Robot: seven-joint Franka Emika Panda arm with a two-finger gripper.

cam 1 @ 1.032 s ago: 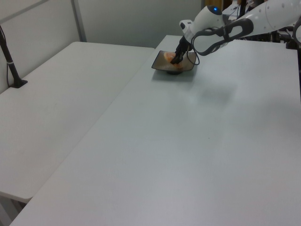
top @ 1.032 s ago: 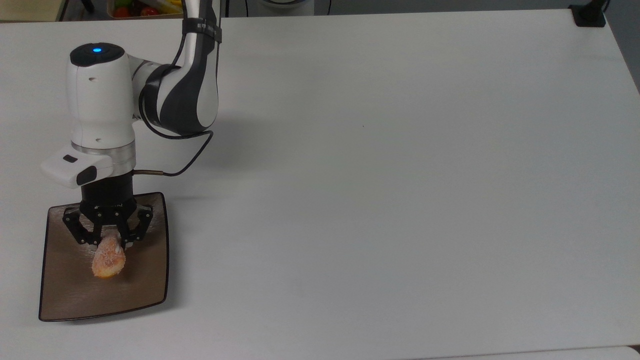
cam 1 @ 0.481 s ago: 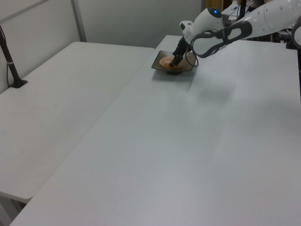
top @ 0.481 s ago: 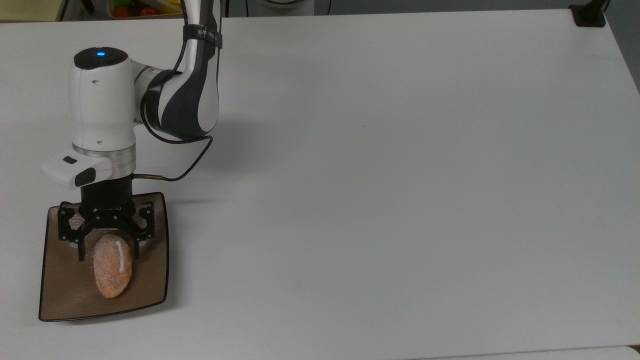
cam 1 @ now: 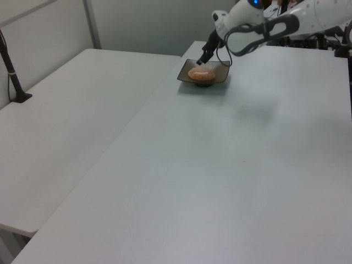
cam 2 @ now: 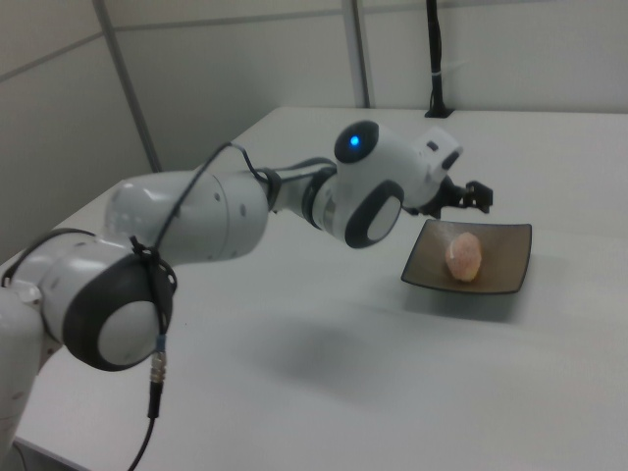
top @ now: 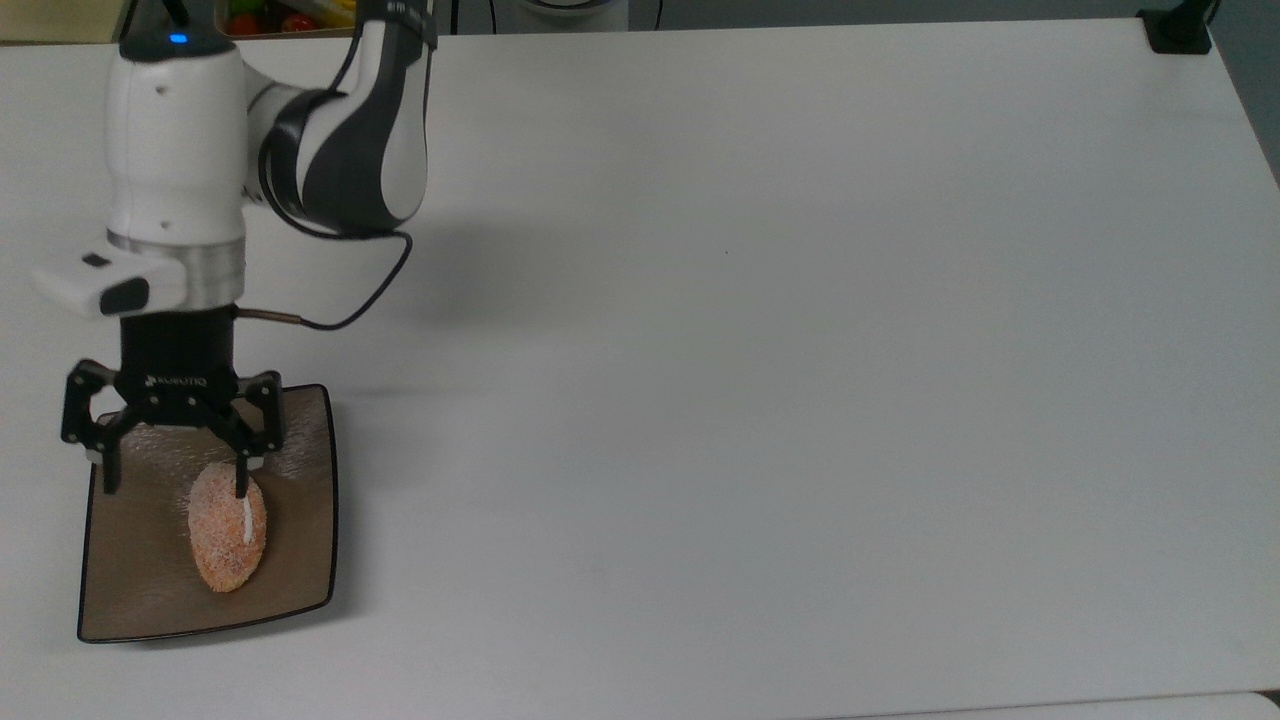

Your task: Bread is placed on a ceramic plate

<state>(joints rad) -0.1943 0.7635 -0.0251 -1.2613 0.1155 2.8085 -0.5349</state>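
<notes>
The bread [top: 228, 540], a small orange-brown oval loaf with a white slit line, lies flat on the square tan-brown ceramic plate [top: 295, 570] near the top view's lower left corner. My gripper [top: 175, 485] hangs open above the plate's far part, and nothing is between its fingers. One fingertip [top: 242, 488] overlaps the bread's upper end in the top view. In the left view the gripper [cam 1: 204, 57] is above the bread [cam 1: 201, 72] and plate [cam 1: 219, 75]. The right view has the bread [cam 2: 463, 255] resting in the plate [cam 2: 507, 267], with the gripper [cam 2: 473, 195] raised behind it.
The white table [top: 760, 350] stretches wide to the top view's right of the plate. A bin of colourful items [top: 270, 15] sits beyond the far edge. A black post base [top: 1180, 30] is at the far right corner. A second table [cam 1: 66, 121] adjoins on the left view's left.
The gripper opened and let go of the bread, then rose and drew back from it. The bread tipped from hanging in the fingers to lying flat on the plate.
</notes>
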